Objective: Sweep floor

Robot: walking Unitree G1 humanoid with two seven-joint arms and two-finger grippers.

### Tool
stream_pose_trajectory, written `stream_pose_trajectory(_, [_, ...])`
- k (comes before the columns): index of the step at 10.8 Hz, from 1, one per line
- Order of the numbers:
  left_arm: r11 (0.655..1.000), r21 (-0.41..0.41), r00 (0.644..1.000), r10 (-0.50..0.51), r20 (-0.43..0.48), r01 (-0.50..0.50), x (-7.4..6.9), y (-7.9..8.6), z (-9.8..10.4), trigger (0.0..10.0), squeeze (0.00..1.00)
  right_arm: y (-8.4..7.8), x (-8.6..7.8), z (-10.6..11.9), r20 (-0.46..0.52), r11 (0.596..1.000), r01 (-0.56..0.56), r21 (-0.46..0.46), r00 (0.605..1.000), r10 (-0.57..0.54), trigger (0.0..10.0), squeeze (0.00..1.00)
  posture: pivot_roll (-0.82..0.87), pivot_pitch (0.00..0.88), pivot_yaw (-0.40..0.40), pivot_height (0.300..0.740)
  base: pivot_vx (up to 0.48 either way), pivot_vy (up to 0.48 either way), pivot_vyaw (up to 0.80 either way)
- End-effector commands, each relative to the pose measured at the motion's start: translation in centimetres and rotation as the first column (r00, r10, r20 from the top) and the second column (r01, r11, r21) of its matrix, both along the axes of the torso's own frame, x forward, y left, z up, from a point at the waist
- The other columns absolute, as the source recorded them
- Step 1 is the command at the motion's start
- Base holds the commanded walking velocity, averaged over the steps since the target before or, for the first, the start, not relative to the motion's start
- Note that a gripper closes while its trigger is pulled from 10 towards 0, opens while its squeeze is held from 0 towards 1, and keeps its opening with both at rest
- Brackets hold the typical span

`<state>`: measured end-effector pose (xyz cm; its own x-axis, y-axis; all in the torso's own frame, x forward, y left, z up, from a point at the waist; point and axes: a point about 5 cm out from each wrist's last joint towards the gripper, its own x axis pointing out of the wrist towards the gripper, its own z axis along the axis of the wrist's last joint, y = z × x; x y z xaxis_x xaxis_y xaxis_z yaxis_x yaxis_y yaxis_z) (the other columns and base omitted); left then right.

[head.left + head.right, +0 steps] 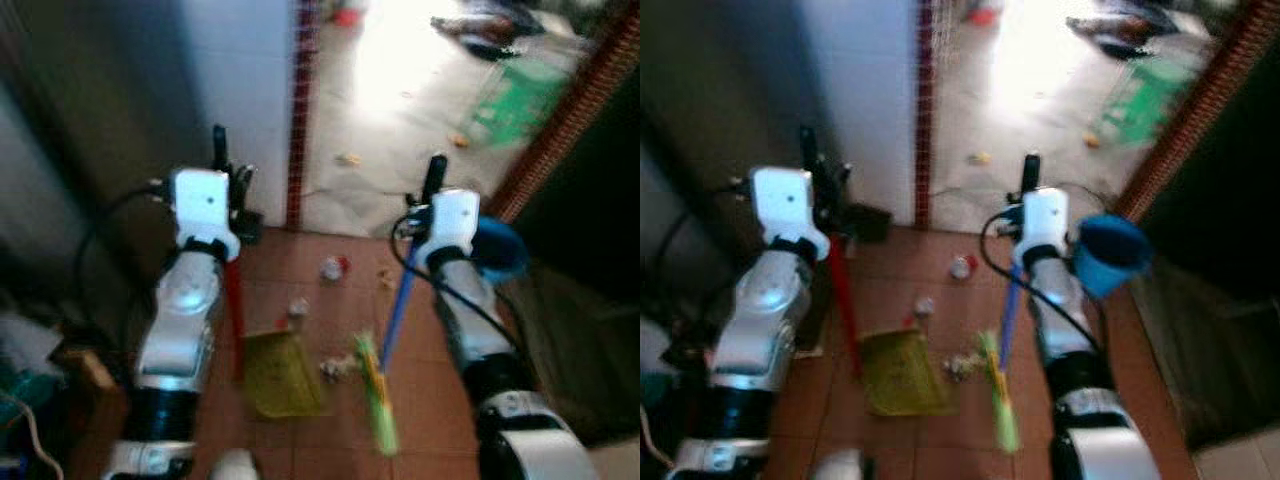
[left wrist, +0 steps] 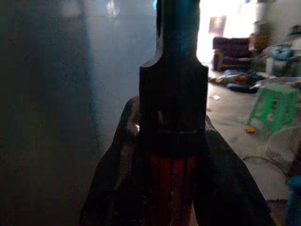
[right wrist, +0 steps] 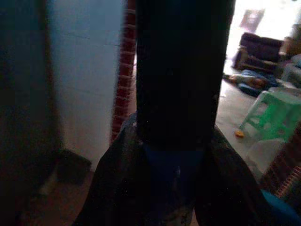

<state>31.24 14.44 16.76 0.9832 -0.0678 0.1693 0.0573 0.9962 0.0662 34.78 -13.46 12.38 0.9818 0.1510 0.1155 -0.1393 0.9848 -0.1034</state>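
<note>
Red handle clamped in the left gripper (image 1: 222, 165), fingers closed round it: that's the dustpan handle (image 1: 234, 310), running down from the gripper to the yellow dustpan (image 1: 278, 375) flat on the terracotta tile floor (image 1: 420, 400) below and just inboard of that arm. Pan mouth looks turned toward the litter, so it's parked as the catch.

Right gripper (image 1: 434, 180) is closed on the blue broom handle (image 1: 397, 315). Handle slants down and inward from the gripper to the green bristle head (image 1: 375, 395), which sits on the tile just beside the pan's edge. Angle suits pulling debris toward the pan.

Scraps of litter (image 1: 333, 268) lie on the tile between the two arms: one piece ahead of the pan, another crumpled bit (image 1: 335, 368) between pan and bristles. Frames are blurred, so exact contact is unclear.

Further out past the grippers: blue bucket (image 1: 497, 250) just outboard of the right wrist, brick doorway edge (image 1: 295, 120), green plastic stool (image 1: 515, 105) well beyond.
</note>
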Motion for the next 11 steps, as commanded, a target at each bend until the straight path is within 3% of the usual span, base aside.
stream_pose_trajectory(1, [0.999, 0.025, 0.997, -0.031, 0.075, 0.029, 0.1, -0.9, 1.6, 10.0, 0.0, -0.9, 0.3, 1.2, 0.052, 1.0, 0.025, 0.008, 0.998, -0.025, 10.0, 0.0, 0.07, 0.04, -0.073, 0.74, 0.48, 0.0, 0.0])
stream_pose_trajectory(6, [0.999, -0.007, 0.994, -0.049, 0.099, 0.05, -0.5, -1.5, 1.7, 10.0, 0.0, -0.7, 0.3, 1.2, 0.057, 1.0, 0.018, 0.005, 0.998, -0.018, 10.0, 0.0, 0.07, 0.043, -0.075, 0.74, 0.454, 0.0, 0.0])
stream_pose_trajectory(11, [0.998, 0.048, 0.997, -0.038, 0.067, 0.035, -1.6, -1.1, 0.1, 10.0, 0.0, -0.7, 0.3, 1.0, 0.047, 1.0, 0.01, 0.001, 0.999, -0.01, 10.0, 0.0, 0.08, 0.063, -0.084, 0.74, 0.0, 0.0, 0.0])
